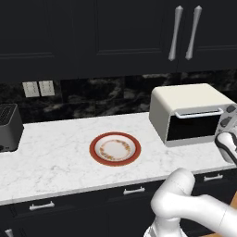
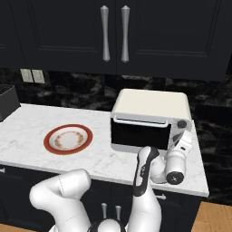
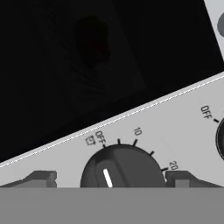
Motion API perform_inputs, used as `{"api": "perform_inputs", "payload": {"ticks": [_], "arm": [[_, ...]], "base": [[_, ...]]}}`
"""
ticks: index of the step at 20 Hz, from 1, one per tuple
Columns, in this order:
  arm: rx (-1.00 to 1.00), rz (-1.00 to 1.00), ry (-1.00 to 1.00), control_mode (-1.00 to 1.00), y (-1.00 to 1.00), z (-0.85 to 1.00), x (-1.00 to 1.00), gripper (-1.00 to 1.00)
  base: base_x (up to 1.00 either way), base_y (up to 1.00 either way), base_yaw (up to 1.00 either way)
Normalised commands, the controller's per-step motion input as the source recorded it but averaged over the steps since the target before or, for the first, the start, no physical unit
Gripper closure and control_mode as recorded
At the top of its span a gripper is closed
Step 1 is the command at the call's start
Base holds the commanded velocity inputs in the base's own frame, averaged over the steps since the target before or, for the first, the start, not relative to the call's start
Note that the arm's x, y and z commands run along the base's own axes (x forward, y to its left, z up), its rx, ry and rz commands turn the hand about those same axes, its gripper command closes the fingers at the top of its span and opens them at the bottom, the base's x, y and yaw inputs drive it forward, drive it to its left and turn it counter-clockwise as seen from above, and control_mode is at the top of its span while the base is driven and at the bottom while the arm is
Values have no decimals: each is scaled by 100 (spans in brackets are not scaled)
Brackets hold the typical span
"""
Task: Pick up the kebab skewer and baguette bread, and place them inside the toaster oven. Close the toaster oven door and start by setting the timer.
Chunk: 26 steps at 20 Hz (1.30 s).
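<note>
- Left base view: the white arm bends low at the lower right, and its wrist reaches up to the right edge, beside the dark knobs of the toaster oven (image 1: 185,109). The toaster oven stands on the white marble tabletop (image 1: 55,157) at the right, with its long side lying left to right. Its door (image 1: 192,126) is closed and upright, the silver handle along the top. A red-rimmed plate (image 1: 115,149) lies to its left, and a dark toaster (image 1: 9,127) stands at the far left.
- Right base view: the forearm rises in front of the oven, and the hand (image 2: 183,141) tilts up toward the knob column on the oven's right.
- Hand view: the fingers (image 3: 111,178) stand wide apart, one tip on each side of a dark timer knob (image 3: 122,168). The knob's white mark points near OFF.
</note>
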Motion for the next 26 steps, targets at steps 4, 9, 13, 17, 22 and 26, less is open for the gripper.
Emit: {"api": "perform_inputs", "payload": {"ticks": [4,9,13,17,22,26], "arm": [[-5,0,-6,-100,0,0,0,-100],[-5,0,-8,-100,0,0,0,-100],[-5,0,-2,-100,-4,0,0,-100],[-5,0,0,-100,-11,0,0,-100],[-4,0,0,-100,-1,0,-3,-100],[-2,0,0,-100,0,0,-15,-100]], "base": [[0,0,0],[0,0,0],[0,0,0],[0,0,0],[0,0,0],[0,0,0]]}}
